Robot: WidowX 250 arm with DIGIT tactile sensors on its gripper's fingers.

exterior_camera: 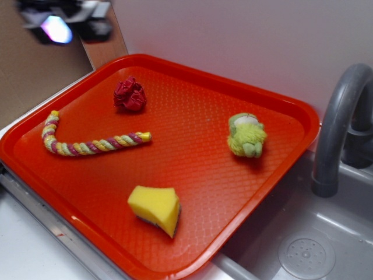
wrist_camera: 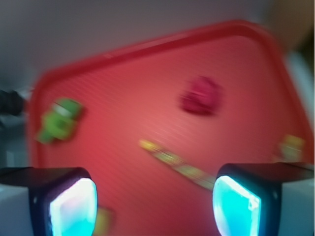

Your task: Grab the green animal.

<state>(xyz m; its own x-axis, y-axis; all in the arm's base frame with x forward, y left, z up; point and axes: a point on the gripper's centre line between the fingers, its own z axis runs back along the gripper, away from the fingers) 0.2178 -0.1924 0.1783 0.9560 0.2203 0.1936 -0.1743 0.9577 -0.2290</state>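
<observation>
tool (wrist_camera: 155,204): jaws spread wide apart, nothing between them, hanging high above the red tray (wrist_camera: 147,88); the wrist view is pretty blurry

green animal (exterior_camera: 246,135): the fuzzy lime plush sits well off to the tool's left and farther out in the wrist view (wrist_camera: 60,119), near the tray's edge on the faucet (exterior_camera: 338,125) side, nowhere near the jaws

stuff closer to the tool: the striped rope toy (wrist_camera: 178,166) lies almost straight below and between the jaws, the dark red cloth ball (wrist_camera: 201,96) is ahead and a bit right, and the yellow sponge (exterior_camera: 156,208) sits apart from the plush

step: looks like the approach, no grab started yet

next move: I'd guess swing left over the plush, drop down with the jaws kept wide, then close on its soft body
</observation>
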